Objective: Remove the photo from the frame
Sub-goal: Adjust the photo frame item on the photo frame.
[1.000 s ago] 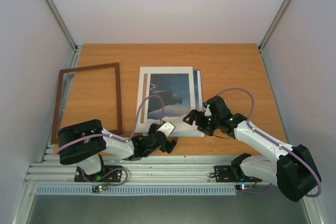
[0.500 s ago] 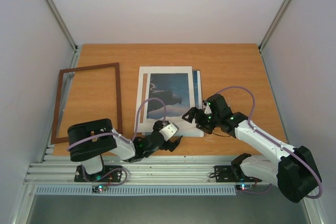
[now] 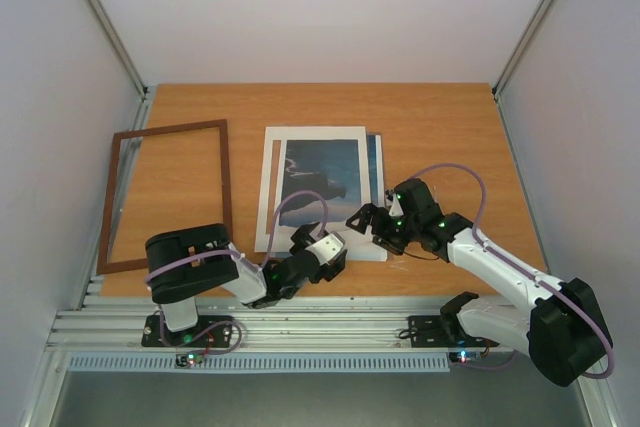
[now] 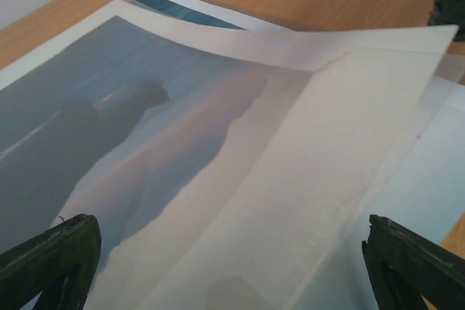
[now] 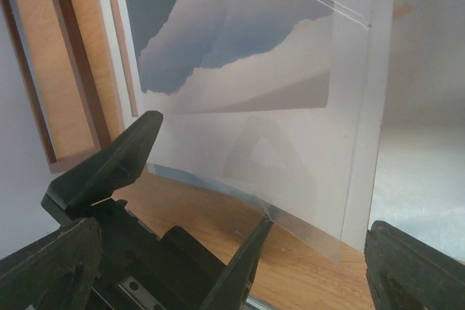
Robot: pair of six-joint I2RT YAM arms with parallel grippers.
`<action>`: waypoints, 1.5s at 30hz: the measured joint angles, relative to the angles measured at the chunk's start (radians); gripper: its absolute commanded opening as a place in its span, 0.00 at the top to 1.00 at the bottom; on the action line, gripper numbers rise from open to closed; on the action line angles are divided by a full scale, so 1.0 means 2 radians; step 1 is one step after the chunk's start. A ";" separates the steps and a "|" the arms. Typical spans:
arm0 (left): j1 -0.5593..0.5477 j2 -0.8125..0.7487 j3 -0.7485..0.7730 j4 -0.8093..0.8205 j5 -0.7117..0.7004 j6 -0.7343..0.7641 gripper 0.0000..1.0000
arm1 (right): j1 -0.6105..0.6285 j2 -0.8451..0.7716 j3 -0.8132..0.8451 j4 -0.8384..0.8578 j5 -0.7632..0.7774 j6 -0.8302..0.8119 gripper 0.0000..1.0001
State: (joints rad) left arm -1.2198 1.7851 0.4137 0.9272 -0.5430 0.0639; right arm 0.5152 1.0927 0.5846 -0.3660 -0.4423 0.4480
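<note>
**Left hand closes in on the cream mat; frame already set aside**

The frame [image 3: 226,187] lies bare on the counter [image 3: 440,127] left of the mat [image 3: 315,137] and apart from it, so we judge the main part of the job done. The photo [image 3: 320,182] lies flat under the mat and shows through its cut-out; lifting it clear seems to be what is left. Over the last second the left hand [image 3: 337,255] has shifted and turned a little at the mat's near edge. The right hand [image 3: 370,232] has barely shifted at the mat's near right corner, where a clear sheet [image 5: 305,201] ends. Both hands are spread wide and hold nothing. The left hand's fingertips [image 4: 51,252] straddle the mat's near border, and we cannot tell whether they touch it.
</note>
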 measured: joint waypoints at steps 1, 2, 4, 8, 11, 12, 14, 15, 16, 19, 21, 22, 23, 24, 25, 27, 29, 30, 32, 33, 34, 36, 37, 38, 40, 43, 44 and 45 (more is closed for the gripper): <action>0.000 0.000 0.001 0.002 -0.004 0.001 0.01 | 0.000 0.000 0.000 0.000 0.000 0.000 0.02; 0.000 0.001 0.002 0.003 -0.010 0.002 0.01 | 0.000 0.000 0.000 0.000 0.000 0.000 0.02; 0.000 0.003 0.008 0.003 -0.017 0.003 0.01 | 0.000 0.000 0.000 0.000 -0.001 0.000 0.01; 0.000 0.014 0.016 0.008 -0.031 0.002 0.02 | 0.000 0.000 0.002 -0.002 -0.001 0.000 0.02; 0.000 0.019 0.016 0.009 -0.045 0.002 0.02 | 0.000 -0.001 0.007 -0.012 0.000 -0.003 0.02; 0.000 0.019 0.016 0.009 -0.049 0.002 0.02 | 0.000 -0.002 0.010 -0.016 0.001 -0.005 0.02; 0.000 0.019 0.016 0.009 -0.055 0.000 0.02 | 0.000 -0.007 0.014 -0.026 0.003 -0.009 0.01; 0.000 0.019 0.017 0.006 -0.059 -0.002 0.02 | 0.000 -0.010 0.016 -0.031 0.006 -0.012 0.02; 0.000 0.019 0.019 0.004 -0.061 -0.003 0.02 | 0.000 -0.013 0.018 -0.037 0.009 -0.014 0.02; 0.002 0.019 0.027 -0.002 -0.066 -0.006 0.02 | 0.000 -0.020 0.024 -0.059 0.022 -0.025 0.02; 0.004 0.019 0.031 -0.002 -0.068 -0.012 0.02 | 0.000 -0.020 0.028 -0.075 0.035 -0.031 0.02; 0.005 0.019 0.031 -0.003 -0.069 -0.016 0.02 | 0.000 -0.020 0.029 -0.084 0.042 -0.034 0.02; 0.007 0.019 0.031 -0.006 -0.069 -0.019 0.02 | 0.000 -0.020 0.030 -0.093 0.050 -0.037 0.02; 0.009 0.018 0.031 -0.008 -0.069 -0.024 0.02 | 0.000 -0.019 0.030 -0.101 0.056 -0.039 0.02; 0.010 0.017 0.031 -0.012 -0.069 -0.028 0.02 | 0.000 -0.018 0.030 -0.109 0.062 -0.042 0.01; 0.014 0.016 0.033 -0.025 -0.069 -0.038 0.02 | 0.000 -0.011 0.030 -0.119 0.070 -0.045 0.02; 0.017 0.016 0.034 -0.036 -0.069 -0.047 0.02 | 0.000 0.000 0.031 -0.126 0.077 -0.048 0.01; 0.018 0.015 0.035 -0.042 -0.069 -0.052 0.02 | 0.000 0.009 0.031 -0.129 0.081 -0.050 0.02; 0.021 0.012 0.035 -0.053 -0.069 -0.062 0.03 | 0.000 0.027 0.031 -0.132 0.086 -0.052 0.02; 0.021 0.012 0.035 -0.056 -0.069 -0.066 0.03 | 0.000 0.035 0.031 -0.133 0.088 -0.053 0.02; 0.023 0.011 0.035 -0.059 -0.069 -0.071 0.03 | 0.000 0.043 0.031 -0.133 0.090 -0.054 0.02; 0.024 0.010 0.035 -0.063 -0.069 -0.078 0.02 | 0.000 0.056 0.031 -0.132 0.092 -0.055 0.02; 0.024 0.009 0.035 -0.064 -0.069 -0.082 0.03 | 0.000 0.062 0.031 -0.131 0.093 -0.055 0.02; 0.024 0.009 0.035 -0.065 -0.069 -0.084 0.02 | 0.000 0.068 0.031 -0.130 0.093 -0.055 0.02; 0.025 0.009 0.035 -0.065 -0.068 -0.087 0.03 | 0.000 0.077 0.031 -0.126 0.094 -0.055 0.02; 0.027 0.008 0.035 -0.068 -0.066 -0.094 0.02 | 0.001 0.091 0.031 -0.119 0.093 -0.055 0.02; 0.027 0.006 0.035 -0.074 -0.065 -0.096 0.02 | 0.001 0.094 0.031 -0.117 0.093 -0.055 0.02; 0.027 0.000 0.035 -0.082 -0.063 -0.099 0.02 | 0.001 0.098 0.031 -0.114 0.093 -0.055 0.02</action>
State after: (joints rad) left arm -1.1660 1.7855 0.4839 0.7639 -0.6689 -0.1341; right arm 0.5163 1.2881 0.6464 -0.5945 -0.2558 0.3389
